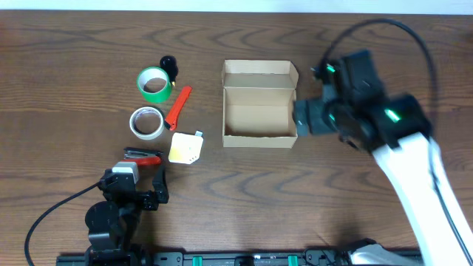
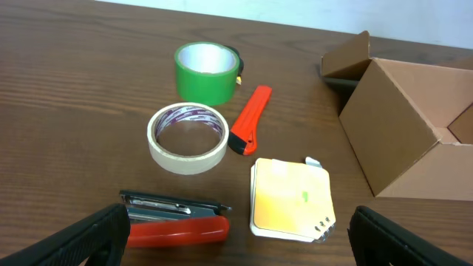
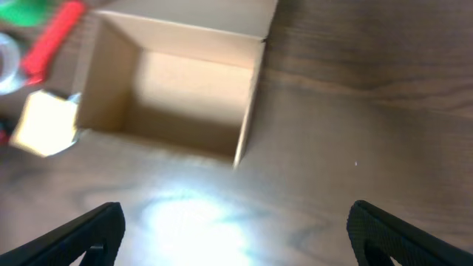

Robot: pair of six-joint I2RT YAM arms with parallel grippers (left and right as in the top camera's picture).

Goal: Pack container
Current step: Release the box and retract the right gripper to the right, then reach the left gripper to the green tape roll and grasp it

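Observation:
The container [image 1: 259, 136] is a tan cardboard box at the table's middle, open and empty, with its lid flap folded back. It also shows in the left wrist view [image 2: 392, 133] and the right wrist view [image 3: 111, 81]. My right gripper [image 1: 301, 118] is open and empty, just right of the box; in its own view [image 3: 236, 240] it hovers over bare table. My left gripper [image 1: 139, 181] is open and empty near the front edge, just short of a red stapler [image 2: 174, 222] and a yellow notepad [image 2: 290, 198].
Left of the box lie a green tape roll [image 1: 154, 83], a cream tape roll [image 1: 147, 123], an orange box cutter [image 1: 178, 107] and a small black object [image 1: 169, 66]. The stapler [image 1: 143, 155] and notepad [image 1: 185, 148] lie nearer the front.

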